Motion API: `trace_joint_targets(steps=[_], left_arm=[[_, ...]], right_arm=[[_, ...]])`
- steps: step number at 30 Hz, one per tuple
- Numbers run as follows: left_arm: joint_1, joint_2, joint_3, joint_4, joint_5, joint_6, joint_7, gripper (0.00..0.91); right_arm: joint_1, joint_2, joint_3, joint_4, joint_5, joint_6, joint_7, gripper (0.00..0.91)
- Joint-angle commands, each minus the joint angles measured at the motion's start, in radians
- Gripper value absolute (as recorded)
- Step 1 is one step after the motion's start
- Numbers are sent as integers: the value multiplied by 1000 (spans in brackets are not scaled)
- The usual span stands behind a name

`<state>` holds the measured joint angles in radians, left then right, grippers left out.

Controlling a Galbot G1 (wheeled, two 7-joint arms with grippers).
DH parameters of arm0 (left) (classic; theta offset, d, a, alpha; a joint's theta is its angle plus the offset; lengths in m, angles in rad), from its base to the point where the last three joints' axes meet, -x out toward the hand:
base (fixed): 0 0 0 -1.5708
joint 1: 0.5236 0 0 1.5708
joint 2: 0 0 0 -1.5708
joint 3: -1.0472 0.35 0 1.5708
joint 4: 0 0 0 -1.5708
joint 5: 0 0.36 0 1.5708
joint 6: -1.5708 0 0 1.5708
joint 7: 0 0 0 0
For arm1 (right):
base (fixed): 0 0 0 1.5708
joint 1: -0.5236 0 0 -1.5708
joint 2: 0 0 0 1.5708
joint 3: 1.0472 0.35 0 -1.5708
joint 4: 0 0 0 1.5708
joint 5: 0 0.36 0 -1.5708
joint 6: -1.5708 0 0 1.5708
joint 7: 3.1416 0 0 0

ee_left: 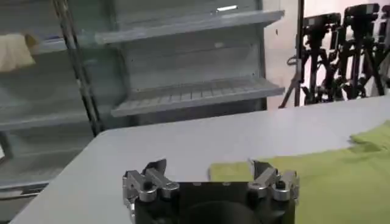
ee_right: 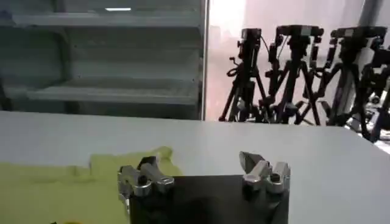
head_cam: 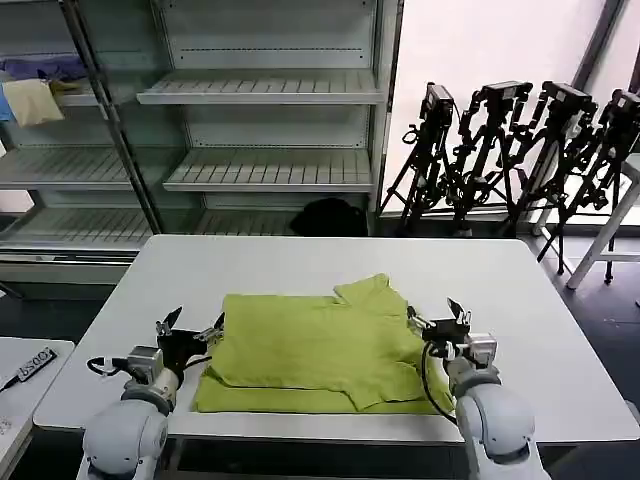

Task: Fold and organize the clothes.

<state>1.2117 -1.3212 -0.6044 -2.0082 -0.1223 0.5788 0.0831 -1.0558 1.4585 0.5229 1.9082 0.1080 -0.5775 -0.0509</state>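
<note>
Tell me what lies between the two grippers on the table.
In the head view, the folded lime T-shirt fills the stretch between the open left gripper and the open right gripper, both at its side edges.

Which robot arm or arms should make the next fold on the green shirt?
Probably both grippers together: the right one hovers open by the T-shirt side where a sleeve sticks out. The left gripper, open too, sits at the tidier edge.
</note>
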Motion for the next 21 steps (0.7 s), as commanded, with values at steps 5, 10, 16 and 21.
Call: trace_joint_targets(steps=[5, 10, 16, 21], left_arm=[[-193, 42, 42, 176, -15, 3, 43, 907], [-260, 73, 71, 275, -54, 4, 73, 907], [-303, 83, 92, 351, -63, 4, 103, 907], [-325, 97, 110, 402, -48, 4, 124, 907]], right_arm=[[233, 10, -55, -222, 19, -7, 5, 907], [298, 28, -82, -325, 12, -8, 8, 907], [349, 66, -83, -454, -45, -7, -4, 907], [371, 85, -70, -526, -69, -6, -14, 907]])
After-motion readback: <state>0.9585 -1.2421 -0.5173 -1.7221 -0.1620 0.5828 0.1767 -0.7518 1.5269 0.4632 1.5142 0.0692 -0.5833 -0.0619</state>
